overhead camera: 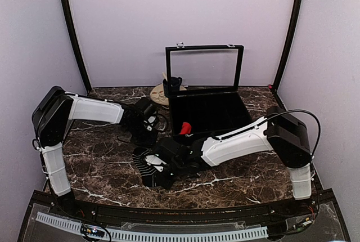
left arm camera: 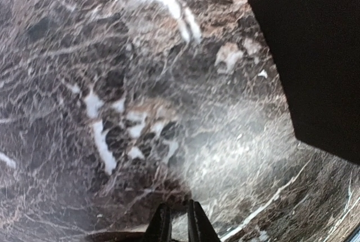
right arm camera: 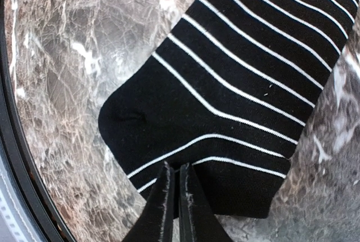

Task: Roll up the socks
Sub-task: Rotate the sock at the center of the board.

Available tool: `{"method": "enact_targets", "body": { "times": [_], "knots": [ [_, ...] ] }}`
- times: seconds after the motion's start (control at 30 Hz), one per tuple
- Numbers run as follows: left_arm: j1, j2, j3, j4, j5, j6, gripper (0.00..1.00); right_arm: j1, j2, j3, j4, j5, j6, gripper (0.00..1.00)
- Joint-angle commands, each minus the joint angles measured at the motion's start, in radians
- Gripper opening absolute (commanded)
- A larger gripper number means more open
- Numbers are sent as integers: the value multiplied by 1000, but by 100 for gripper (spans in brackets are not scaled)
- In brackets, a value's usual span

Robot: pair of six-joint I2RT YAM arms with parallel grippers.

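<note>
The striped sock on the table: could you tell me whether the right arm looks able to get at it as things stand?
Probably yes: the right claw sits right at the edge of the striped sock with nothing between, though its jaws are shut.
</note>
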Motion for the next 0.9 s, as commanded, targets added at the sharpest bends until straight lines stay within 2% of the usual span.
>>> {"method": "enact_targets", "body": {
  "times": [0.0, 0.17, 0.33, 0.67, 0.87],
  "knots": [
    [25, 8, 62, -33, -13, 31, 14, 23, 42, 63, -39, 37, -2, 7],
    [77, -80, 101, -69, -75, 17, 15, 25, 8, 66, -52, 90, -16, 13],
    [105, -217, 45, -72, -120, -40, 17, 30, -37, 35, -51, 101, -39, 18],
    [105, -498, -266, 0, -109, -226, 18, 33, -132, -16, -37, 157, -99, 22],
    [104, -562, -370, 4, -81, -284, 19, 29, -160, -39, -39, 224, -117, 23]
  ]
}}
